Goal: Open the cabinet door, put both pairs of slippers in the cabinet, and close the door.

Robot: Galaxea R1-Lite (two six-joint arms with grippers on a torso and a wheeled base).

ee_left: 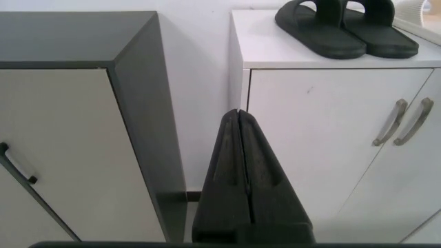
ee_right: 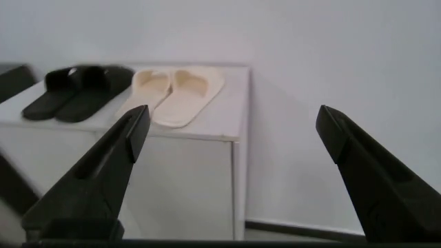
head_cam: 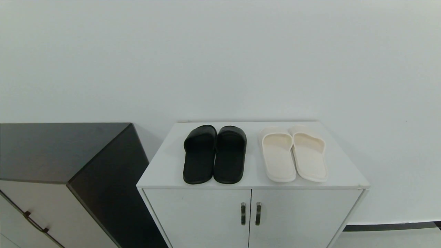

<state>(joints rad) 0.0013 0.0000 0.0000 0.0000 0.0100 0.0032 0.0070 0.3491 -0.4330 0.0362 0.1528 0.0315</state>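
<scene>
From where I am standing, the white 2-door cabinet (head_cam: 303, 220) is sitting closed against the pale wall (head_cam: 220, 51), and both pairs are lying on its top, toes pointing at 12 o'clock. The black rubber slide slippers (head_cam: 215, 155) are resting side by side and touching. The cream foam slide slippers (head_cam: 293, 155) are lying just beside them at 3 o'clock, heels slightly splayed. The 2 slim metal bar handles (head_cam: 250, 213) are hanging upright at the centre seam, at 6 o'clock from the gap between the pairs. A dark-topped cabinet (head_cam: 51, 151) is standing at 9 o'clock from the white one.

The left gripper (ee_left: 238, 117) is hovering low in front of the gap between the 2 cabinets, its fingers pressed together with nothing between them. The right gripper (ee_right: 232, 120) is hanging off the white cabinet's right corner, its fingers spread wide and empty.

I am judging the doors to be light panels swinging out from the middle. The handles are looking thin and smooth, so the fingers should be closing around the bar's mid-length rather than its ends. The slippers are looking light, bendy and a little grippy. The broad strap over the toes is offering the firmest hold, whereas a sole pinched by its edge would probably be flexing and drooping.
</scene>
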